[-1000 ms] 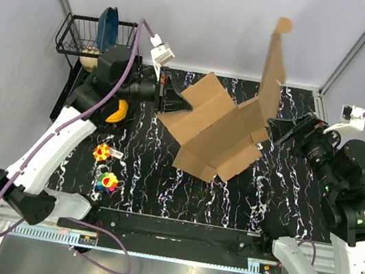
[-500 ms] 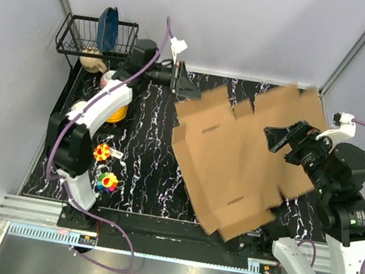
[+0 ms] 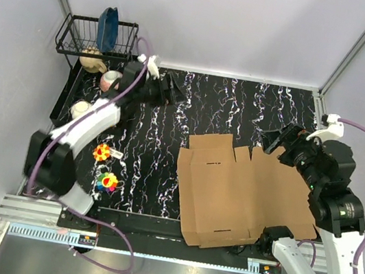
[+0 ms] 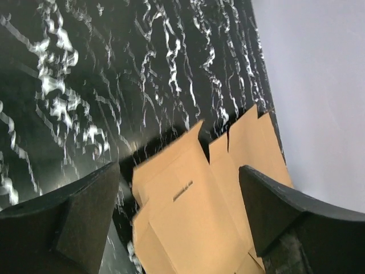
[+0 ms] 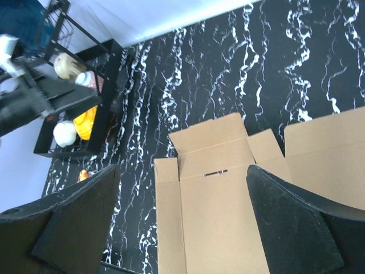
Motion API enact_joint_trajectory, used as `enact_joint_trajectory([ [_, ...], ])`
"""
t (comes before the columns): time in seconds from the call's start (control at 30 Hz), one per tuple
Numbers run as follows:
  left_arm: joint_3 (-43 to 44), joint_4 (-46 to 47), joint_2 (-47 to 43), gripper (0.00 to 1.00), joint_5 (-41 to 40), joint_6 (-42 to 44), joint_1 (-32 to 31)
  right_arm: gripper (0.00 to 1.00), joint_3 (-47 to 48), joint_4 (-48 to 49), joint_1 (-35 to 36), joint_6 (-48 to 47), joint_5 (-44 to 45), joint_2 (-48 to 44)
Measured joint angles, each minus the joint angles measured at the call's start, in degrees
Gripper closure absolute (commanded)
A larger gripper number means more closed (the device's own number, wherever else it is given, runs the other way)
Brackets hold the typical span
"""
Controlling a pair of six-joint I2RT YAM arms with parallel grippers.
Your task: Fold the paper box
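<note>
Brown corrugated cardboard: the paper box [image 3: 229, 193] lay opened out flat on the right near part of the counter [image 3: 153, 146]. Its flaps and tabs were spread and all panels lay level. A short slot showed in the panel toward the far side. The box's near edge ran past the near edge of the black marbled surface. Its right portion was hidden under the right arm.

The right end effector [image 3: 281, 139] hung over the box's far right corner. Its fingers were spread wide with nothing between them, and its wrist view looked down on the far flaps.

The left end effector [image 3: 170, 85] was at the far left of the counter, well apart from the box. Its fingers also stood wide apart and empty. In its wrist view the box showed in the gap between them, farther off.

A black wire rack [image 3: 95, 38] stood at the far left corner with a blue item [image 3: 108, 26] upright in it. Two multicoloured toys [image 3: 102, 152] [image 3: 108, 181] sat on the left side of the counter, well apart from the box.
</note>
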Motion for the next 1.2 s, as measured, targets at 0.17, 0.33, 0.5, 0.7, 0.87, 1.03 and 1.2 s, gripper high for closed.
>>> enact_joint_trajectory([
  [0.17,-19.5,0.2,-21.4,0.16,-25.2,-9.7,-16.1,0.02,-5.0,1.4,0.0,0.2,-0.1,0.3],
  [0.33,-35.8,-0.9,-27.1,0.17,-38.2,-22.3,-26.7,0.02,-8.0,2.4,0.0,0.8,-0.4,1.1],
  [0.5,-42.8,-1.2,-23.2,0.21,-44.0,-30.3,-33.1,0.02,-9.2,3.4,0.0,1.6,-1.5,1.3],
  [0.7,-45.7,8.8,-17.1,0.31,-42.5,-32.6,-36.2,0.03,-10.4,4.2,0.0,2.3,-1.6,0.3],
  [0.87,-45.7,18.3,-11.5,0.48,-38.1,-32.2,-37.0,0.03,-11.5,4.2,0.0,2.6,-1.6,0.0],
  [1.03,-45.7,25.6,-6.6,0.90,-32.3,-30.7,-37.0,0.03,-11.9,4.2,0.0,2.6,-1.6,0.2],
  [1.2,-44.1,22.1,-10.0,1.00,-28.0,-25.7,-34.3,0.02,-11.6,3.8,0.0,2.1,-1.3,0.1],
])
